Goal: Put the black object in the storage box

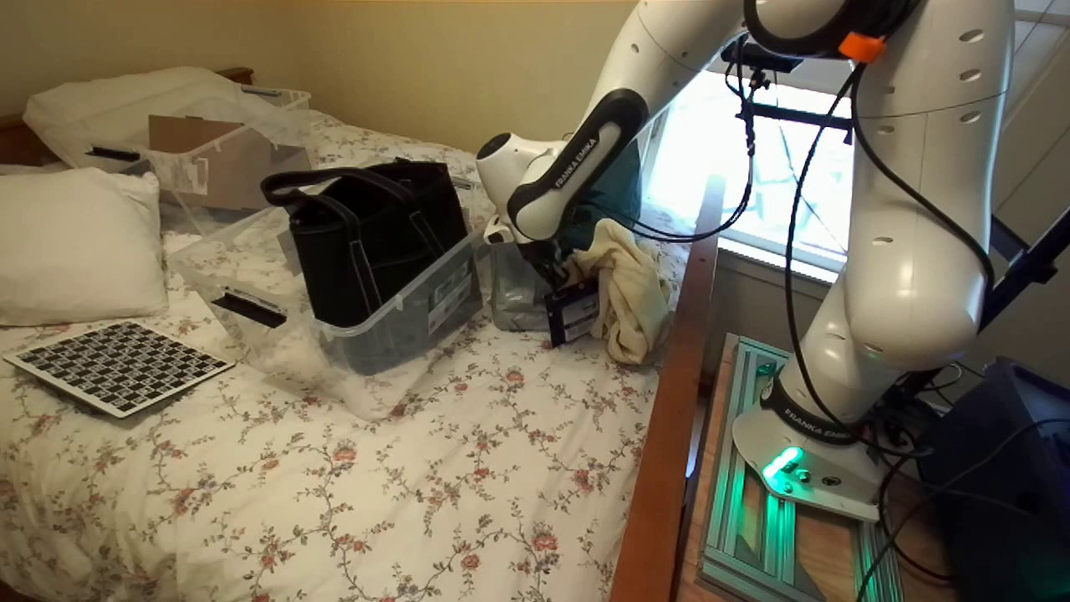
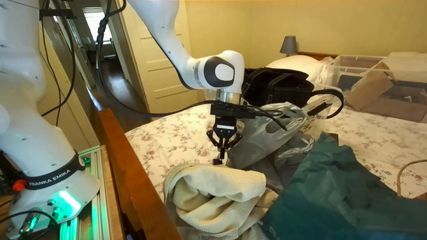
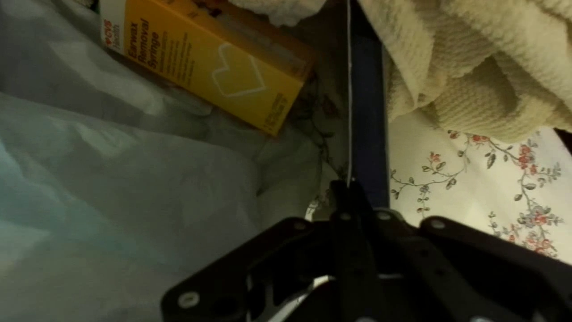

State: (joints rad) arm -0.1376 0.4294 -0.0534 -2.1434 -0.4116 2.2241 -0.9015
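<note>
1. Inside a rectangular, translucent, pale grey-blue plastic tub (image 1: 380, 343) stands a large, soft black bag (image 1: 380, 238), boxy in shape, with stitched loop handles, its top well above the tub's low walls.
2. The black two-fingered gripper (image 3: 346, 183) has its jaws clenched together at the upper edge of a narrow dark box (image 1: 573, 313); that thin edge is pinched between them.
3. In an exterior view, a crumpled cream cloth (image 1: 631, 297) with a waffle texture lies just right of the box on a white, floral-print bedspread (image 1: 468, 502).
4. In the wrist view, a cardboard carton (image 3: 214, 67) to the box's left reads "CVS Health" on white and "Earwax Removal Syringe" on yellow.
5. A crinkled, translucent grey plastic bag (image 2: 260, 140) lies near a wrinkled dark green sheet (image 2: 333, 193).
6. The smooth white robot arm (image 1: 915, 217) reads "FRANKA EMIKA"; the tub's label (image 1: 450, 299) is too small to read.
</note>
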